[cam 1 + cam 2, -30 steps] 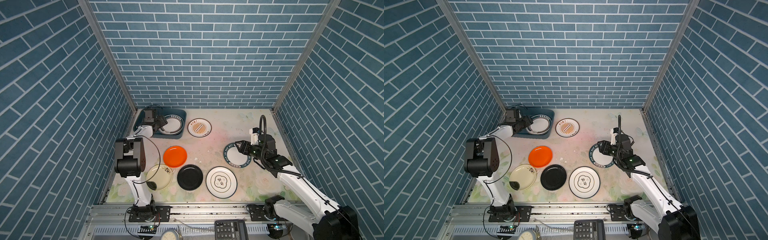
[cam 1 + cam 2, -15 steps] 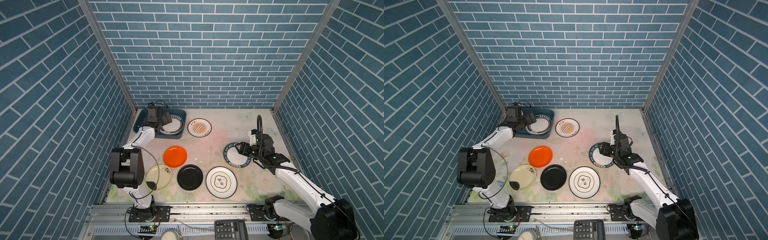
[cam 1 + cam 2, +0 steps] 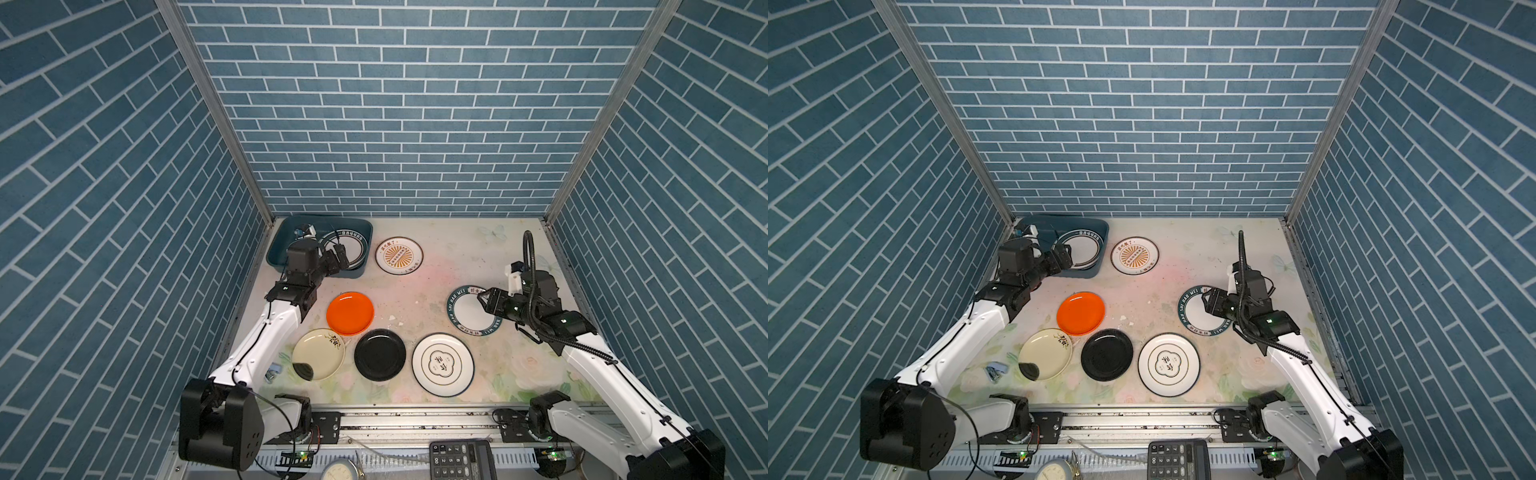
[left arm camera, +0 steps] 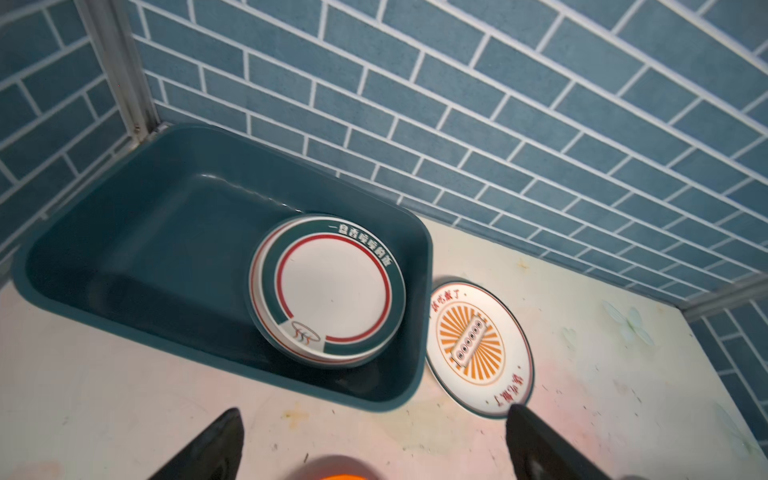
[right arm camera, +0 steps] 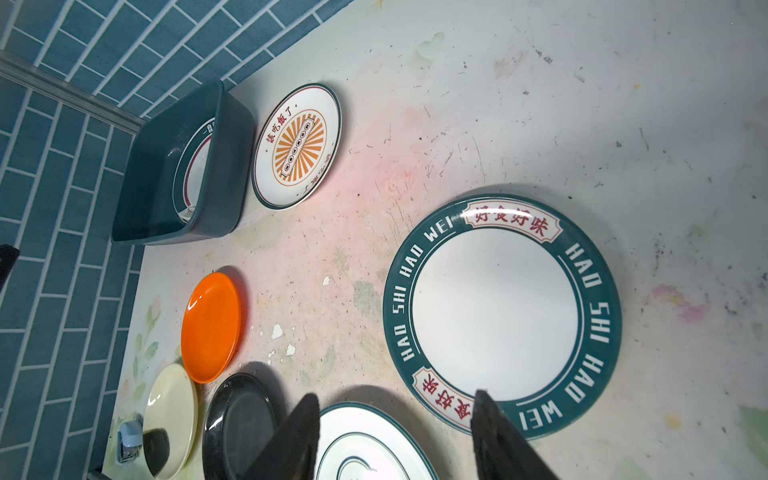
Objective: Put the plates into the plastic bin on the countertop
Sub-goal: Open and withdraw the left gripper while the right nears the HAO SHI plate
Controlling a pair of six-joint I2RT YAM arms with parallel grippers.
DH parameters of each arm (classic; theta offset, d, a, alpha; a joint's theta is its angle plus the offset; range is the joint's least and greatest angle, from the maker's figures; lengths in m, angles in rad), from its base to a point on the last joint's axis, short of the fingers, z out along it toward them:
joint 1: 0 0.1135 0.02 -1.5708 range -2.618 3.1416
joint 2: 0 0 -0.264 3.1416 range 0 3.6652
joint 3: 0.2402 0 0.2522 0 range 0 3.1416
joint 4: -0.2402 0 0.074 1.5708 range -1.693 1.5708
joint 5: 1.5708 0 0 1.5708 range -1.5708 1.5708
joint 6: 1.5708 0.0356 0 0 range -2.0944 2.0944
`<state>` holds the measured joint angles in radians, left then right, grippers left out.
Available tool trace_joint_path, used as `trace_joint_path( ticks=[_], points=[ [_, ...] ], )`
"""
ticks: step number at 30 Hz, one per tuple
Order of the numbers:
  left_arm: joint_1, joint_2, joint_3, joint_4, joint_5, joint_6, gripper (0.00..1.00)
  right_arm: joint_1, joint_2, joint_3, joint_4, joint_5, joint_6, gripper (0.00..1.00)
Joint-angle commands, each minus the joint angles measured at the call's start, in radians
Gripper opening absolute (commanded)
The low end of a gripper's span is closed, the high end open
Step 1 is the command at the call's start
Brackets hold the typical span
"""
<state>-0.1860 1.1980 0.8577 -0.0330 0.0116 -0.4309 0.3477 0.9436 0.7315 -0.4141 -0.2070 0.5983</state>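
The dark teal plastic bin point(image 3: 286, 232) point(image 4: 145, 249) stands at the back left of the countertop point(image 3: 436, 286). Inside lies a teal-and-red-rimmed plate point(image 3: 353, 249) point(image 4: 332, 291) on top of another. My left gripper point(image 3: 338, 259) point(image 4: 374, 413) hangs open and empty over the countertop just in front of the bin. Outside lie the sunburst plate point(image 3: 399, 255), orange plate point(image 3: 350, 313), cream plate point(image 3: 318, 354), black plate point(image 3: 380, 354) and white lettered plate point(image 3: 442, 364). My right gripper point(image 3: 486, 305) point(image 5: 395, 395) is open above the near rim of the teal "HAO SHI HAO WEI" plate point(image 5: 498, 316).
Blue brick walls close in the back and both sides. A grey metal rail point(image 3: 415, 419) runs along the front, with a calculator point(image 3: 461, 459) and a dial-faced disc point(image 3: 340, 469) below it. A small blue clip point(image 3: 995, 371) lies near the cream plate.
My left arm has folded back and risen and its gripper has drawn back from inside the bin, jaws wider. The right gripper has barely shifted over the teal plate.
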Motion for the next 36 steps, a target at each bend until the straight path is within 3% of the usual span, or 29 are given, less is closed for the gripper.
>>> trace_joint_path(
  ticks=[1, 13, 23, 36],
  points=[
    [-0.037, -0.032, -0.089, 0.115, 0.091, 0.016, 1.00, -0.003, -0.022, -0.037, -0.052, -0.027, 0.034, 0.59],
    [-0.099, 0.077, -0.190, 0.381, 0.241, 0.065, 0.99, -0.003, -0.127, -0.175, -0.064, -0.058, 0.106, 0.59],
    [-0.102, 0.113, -0.208, 0.405, 0.237, 0.057, 1.00, -0.003, -0.190, -0.298, -0.061, -0.104, 0.151, 0.58],
    [-0.107, 0.178, -0.189, 0.433, 0.269, 0.012, 1.00, -0.004, -0.174, -0.443, 0.144, -0.171, 0.270, 0.55]
  ],
)
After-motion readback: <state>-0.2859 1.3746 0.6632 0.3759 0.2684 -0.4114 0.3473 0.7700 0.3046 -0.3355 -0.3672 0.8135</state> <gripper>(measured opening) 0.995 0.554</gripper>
